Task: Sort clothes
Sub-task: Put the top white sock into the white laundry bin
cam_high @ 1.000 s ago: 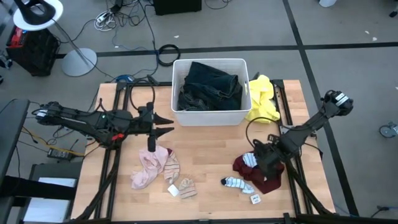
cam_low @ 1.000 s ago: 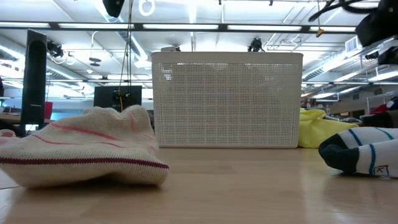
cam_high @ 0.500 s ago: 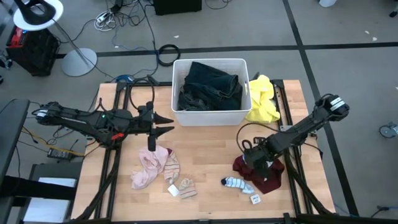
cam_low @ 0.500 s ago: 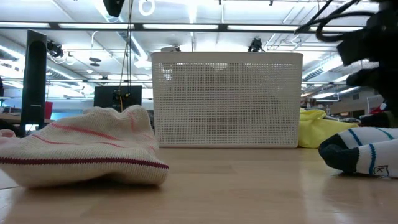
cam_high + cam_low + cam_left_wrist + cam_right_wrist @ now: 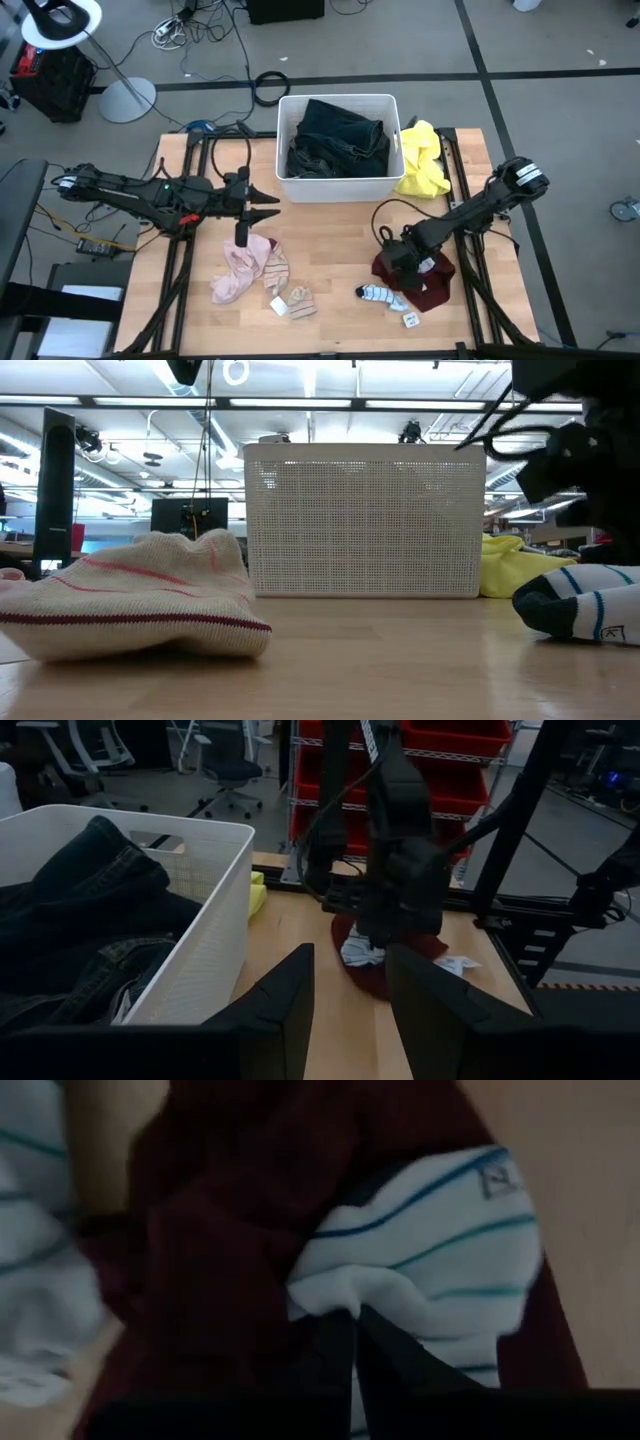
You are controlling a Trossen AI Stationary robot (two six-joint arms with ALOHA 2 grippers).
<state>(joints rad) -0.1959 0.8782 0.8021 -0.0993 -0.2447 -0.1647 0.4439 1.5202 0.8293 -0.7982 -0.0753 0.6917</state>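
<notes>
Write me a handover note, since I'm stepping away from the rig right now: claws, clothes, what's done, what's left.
Right claw: shut on the striped sock lying on the maroon garment.
Left claw: open, empty, hovering left of the white bin.
Done: dark garments in the bin.
Left: yellow garment beside the bin, pink garment, second striped sock, small socks, maroon garment.

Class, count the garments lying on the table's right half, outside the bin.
4: yellow garment beside the bin; maroon garment; a striped sock on it; another sock at its edge. More may be hidden.
</notes>
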